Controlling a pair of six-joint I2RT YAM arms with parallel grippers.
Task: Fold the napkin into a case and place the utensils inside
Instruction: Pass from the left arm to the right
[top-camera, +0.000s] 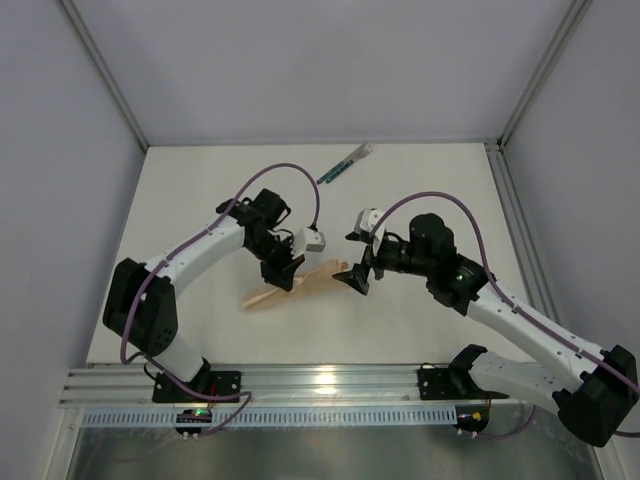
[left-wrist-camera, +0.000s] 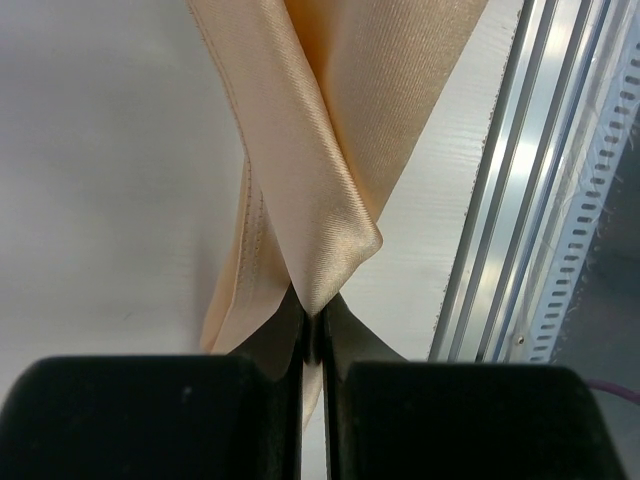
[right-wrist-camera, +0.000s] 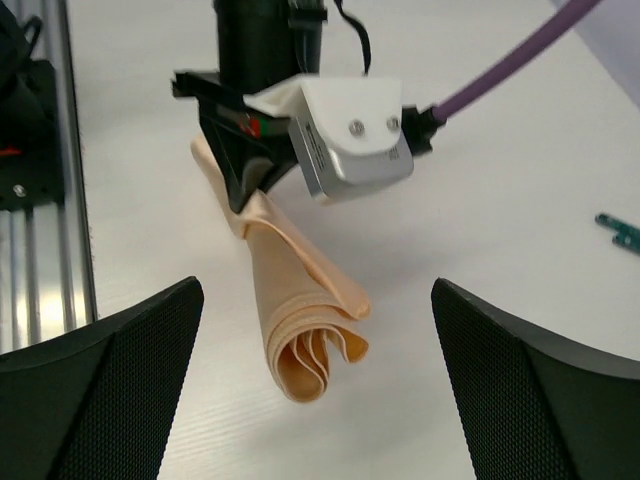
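Just beyond the ribbed aluminium rail (top-camera: 320, 385) at the near edge of the white bench (top-camera: 430, 180), the soft peach-tan cloth napkin (top-camera: 312, 281) lay as a loose, twisted roll, not a flat case, slanting between the 2 arms. The left gripper (left-wrist-camera: 313, 322) had its black fingers pinched tight on a folded ridge of the cloth partway along. The right gripper (right-wrist-camera: 315, 290) faced the curled, layered end with its fingers spread wide and holding nothing. The step in hand looked like straightening and refolding. To do it well, the right fingers would need to close on 1 outer edge of that curled end, not the whole bundle. Then both arms should draw gently apart, low over the bench, so the twist flattened out. The glossy weave looked slippery, so a shallow pinch could let it slide free. At the far side, well apart, lay the slim green-handled utensils (top-camera: 345, 163), best left until a pocket existed.
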